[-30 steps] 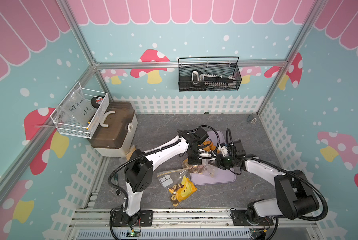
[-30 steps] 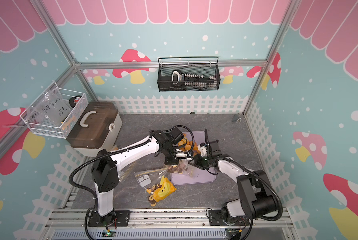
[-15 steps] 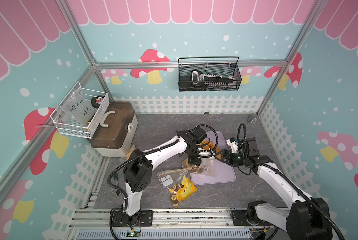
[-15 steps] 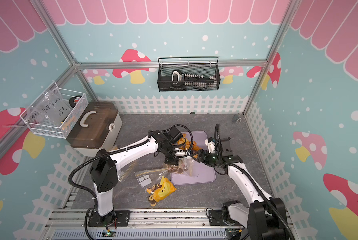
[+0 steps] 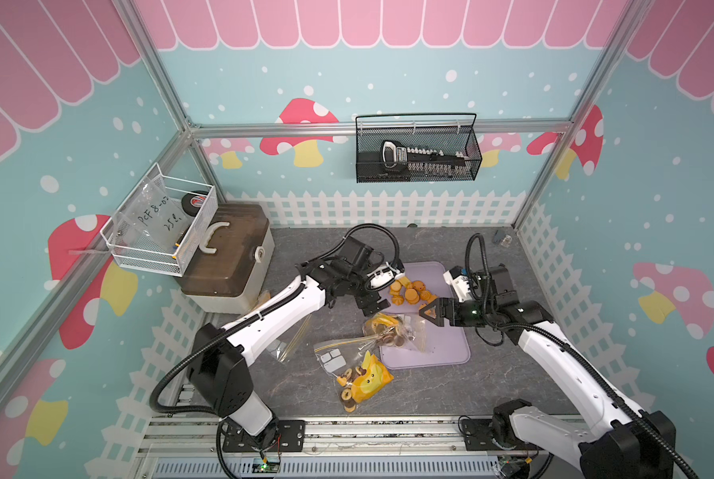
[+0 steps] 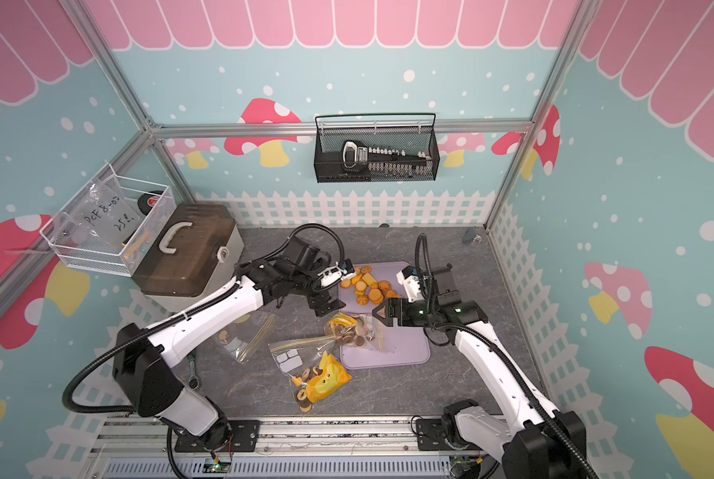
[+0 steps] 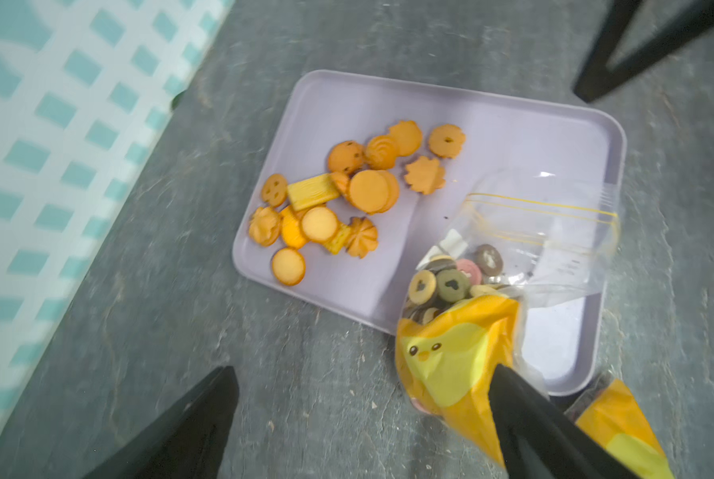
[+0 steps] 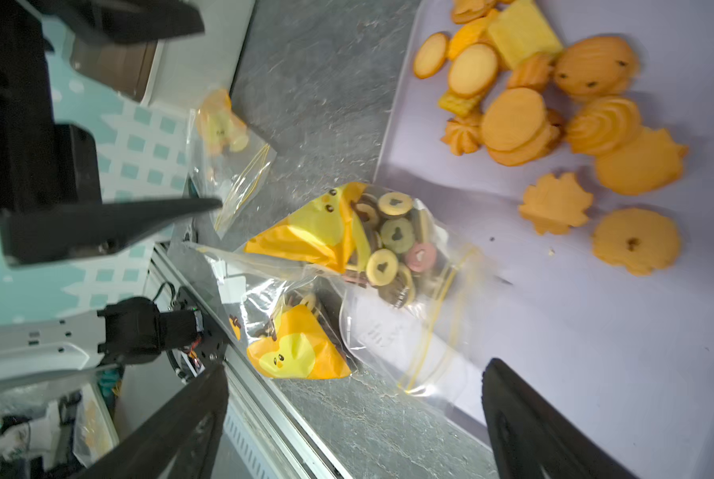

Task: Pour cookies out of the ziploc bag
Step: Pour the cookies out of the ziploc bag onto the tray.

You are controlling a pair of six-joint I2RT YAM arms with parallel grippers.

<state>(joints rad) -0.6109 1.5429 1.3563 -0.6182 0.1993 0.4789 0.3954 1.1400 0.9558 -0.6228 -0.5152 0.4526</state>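
Top views: the ziploc bag (image 5: 392, 331) lies flat between both grippers, straddling the left edge of the lilac tray (image 5: 442, 352). Its long axis runs roughly left-right, with the yellow closed end left over the table (image 5: 450, 390) and the zip mouth right, on the tray. The left gripper (image 5: 372, 305) sits just far of the closed end, the right gripper (image 5: 428, 312) just far-right of the mouth. Both are released and hold nothing.

Left wrist: the ring cookies (image 7: 450, 282) are bunched mid-bag, none past the zip. Orange cookies (image 7: 347, 195) are already out on the tray. One finger overlaps the yellow end; can't tell if it touches.

Right wrist: jaws are wide apart, and the bag mouth lies near one finger.

Delta: a second ago both grippers were closed in on the raised bag. Now they've let go and the bag has slumped. Likely next: the right grips the closed end.
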